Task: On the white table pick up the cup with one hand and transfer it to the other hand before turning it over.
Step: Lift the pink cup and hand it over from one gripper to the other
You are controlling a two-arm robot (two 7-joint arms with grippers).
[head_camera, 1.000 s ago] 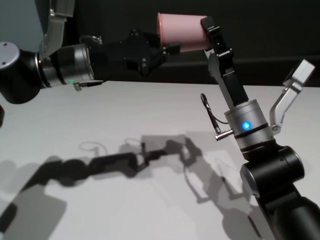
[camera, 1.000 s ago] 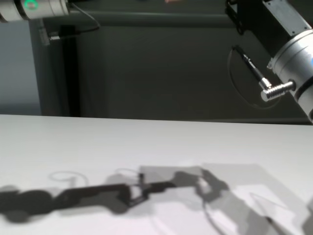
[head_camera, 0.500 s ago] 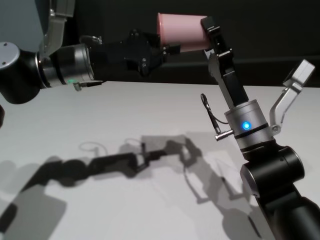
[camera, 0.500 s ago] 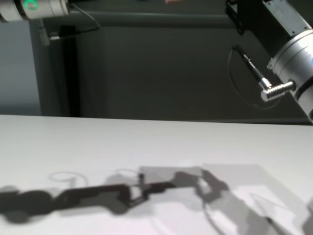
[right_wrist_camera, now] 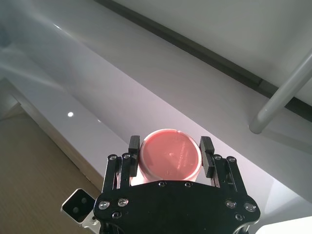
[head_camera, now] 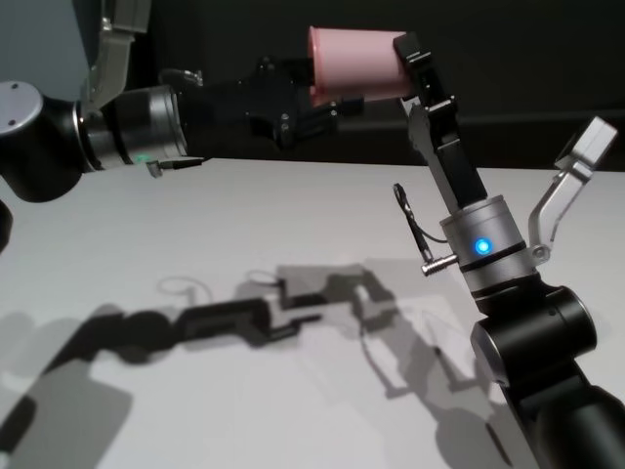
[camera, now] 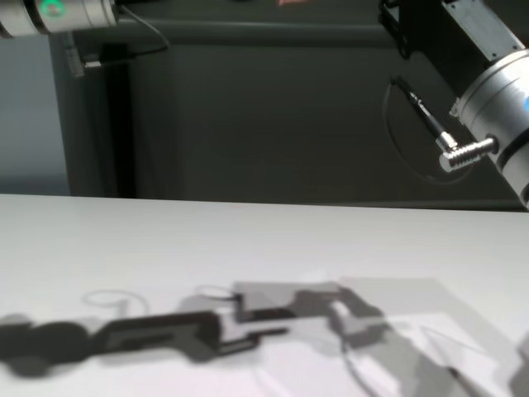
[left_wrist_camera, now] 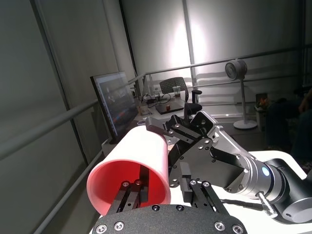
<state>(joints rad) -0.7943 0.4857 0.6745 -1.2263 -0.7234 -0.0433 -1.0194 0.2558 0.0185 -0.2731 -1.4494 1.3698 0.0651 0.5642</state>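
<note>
The pink cup (head_camera: 356, 63) lies on its side in the air, high above the white table (head_camera: 244, 215). My right gripper (head_camera: 398, 68) is shut on the cup near its base; the right wrist view shows the base (right_wrist_camera: 170, 158) between the two fingers (right_wrist_camera: 134, 147). My left gripper (head_camera: 317, 93) is at the cup's open mouth. In the left wrist view it (left_wrist_camera: 163, 184) is open, with one finger (left_wrist_camera: 130, 187) inside the cup (left_wrist_camera: 141, 156) and the other outside the wall.
The right forearm (head_camera: 483, 244) rises steeply from the front right, with a loose cable beside it. The left arm (head_camera: 127, 127) reaches in from the left at cup height. Arm shadows lie on the table (camera: 165, 240).
My left gripper has opened, so its fingers now straddle the rim. The cup and the right gripper have stayed put.
</note>
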